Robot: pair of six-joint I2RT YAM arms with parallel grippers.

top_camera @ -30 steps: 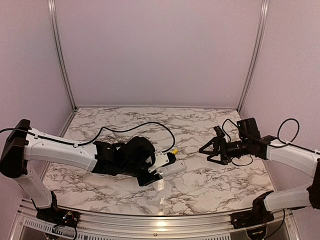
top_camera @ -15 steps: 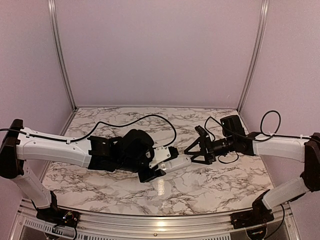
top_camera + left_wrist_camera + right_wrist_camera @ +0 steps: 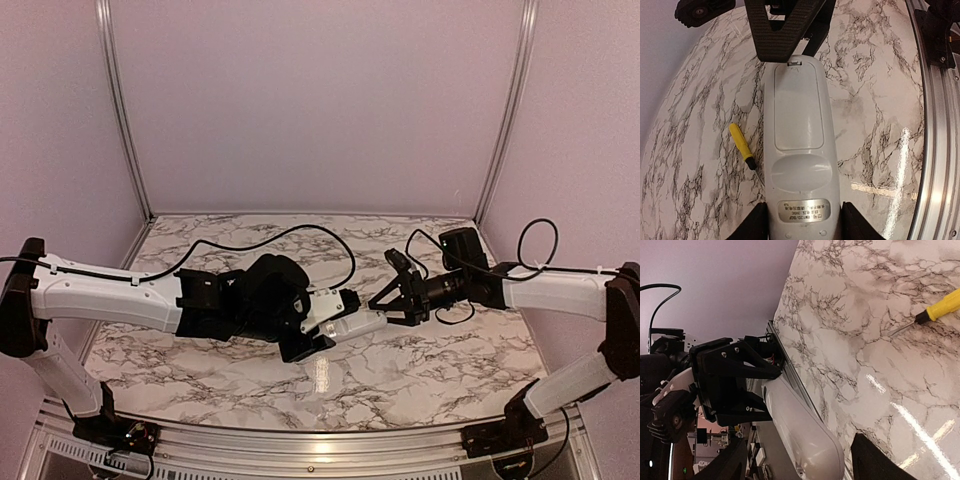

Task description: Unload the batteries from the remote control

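My left gripper (image 3: 325,326) is shut on the remote control (image 3: 360,323) and holds its near end above the table. In the left wrist view the remote control (image 3: 797,125) shows its white back with the battery cover closed, gripped between my left gripper (image 3: 802,216) jaws. The batteries are hidden inside. My right gripper (image 3: 388,300) is open, its fingers (image 3: 782,30) straddling the remote's far end. In the right wrist view the remote control's rounded tip (image 3: 807,435) sits between my right gripper (image 3: 800,452) jaws, with gaps on both sides.
A yellow-handled screwdriver (image 3: 741,145) lies on the marble table (image 3: 875,100) left of the remote; it also shows in the right wrist view (image 3: 940,306). The table's metal front rail (image 3: 940,150) runs to the right. Black cables loop over the table behind both arms.
My right arm has moved left to the remote, and its open jaws now straddle the far end. My left gripper has carried the remote a little right and up.
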